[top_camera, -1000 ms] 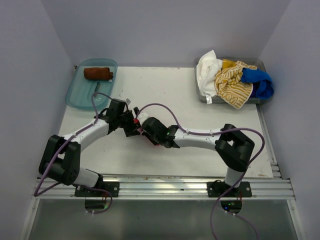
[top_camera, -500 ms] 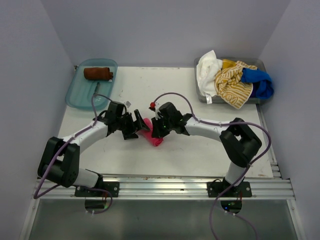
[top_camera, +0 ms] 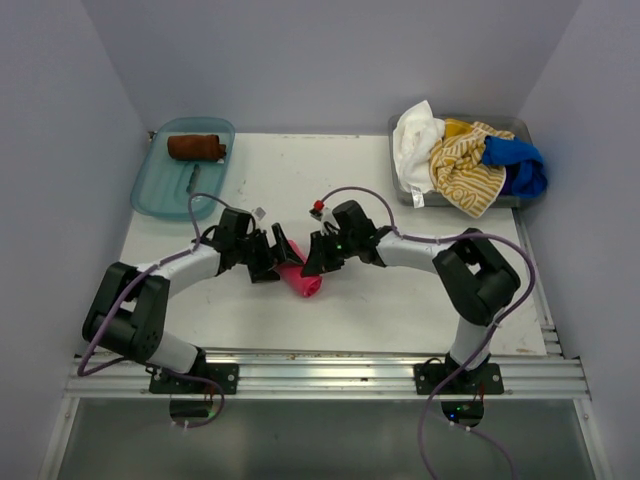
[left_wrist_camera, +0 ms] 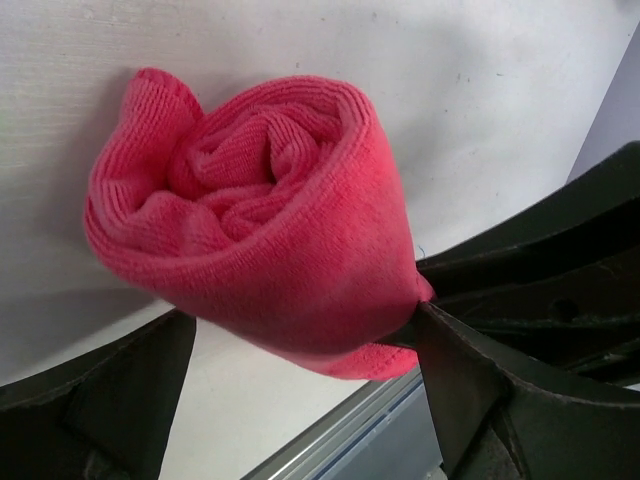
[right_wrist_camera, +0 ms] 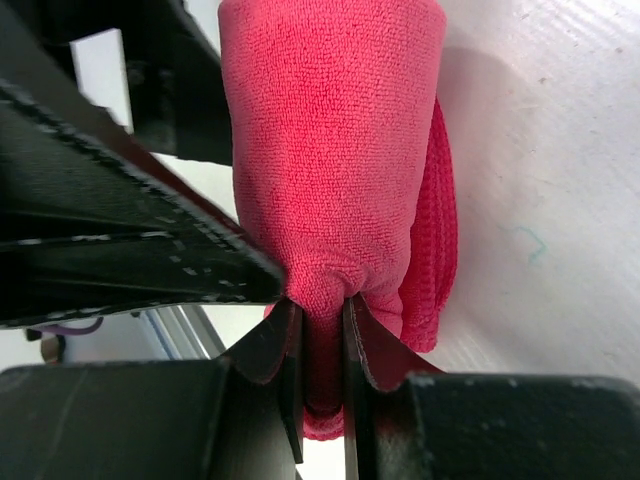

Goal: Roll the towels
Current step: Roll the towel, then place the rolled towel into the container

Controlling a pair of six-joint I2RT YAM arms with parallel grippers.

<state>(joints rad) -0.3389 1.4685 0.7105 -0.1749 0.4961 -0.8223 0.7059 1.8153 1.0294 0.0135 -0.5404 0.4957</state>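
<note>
From above, the rolled pink towel (top_camera: pixel 303 280) is lying mid-counter (top_camera: pixel 400 300) between the left gripper (top_camera: pixel 277 257) and right gripper (top_camera: pixel 312 257); a brown towel (top_camera: pixel 196 146) is sitting in the teal tray (top_camera: pixel 150 195). In the left wrist view, the left gripper's fingers (left_wrist_camera: pixel 110 400) are spreading wide around the roll. In the right wrist view, the right gripper's fingers (right_wrist_camera: pixel 275 350) are pinching the roll's edge narrowly.

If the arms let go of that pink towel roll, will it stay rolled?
Probably not fully. The pink towel roll is soft cloth with loose coils, so it may unroll. The right gripper dents it, so it's squashy. Being cylindrical, it may roll.
</note>
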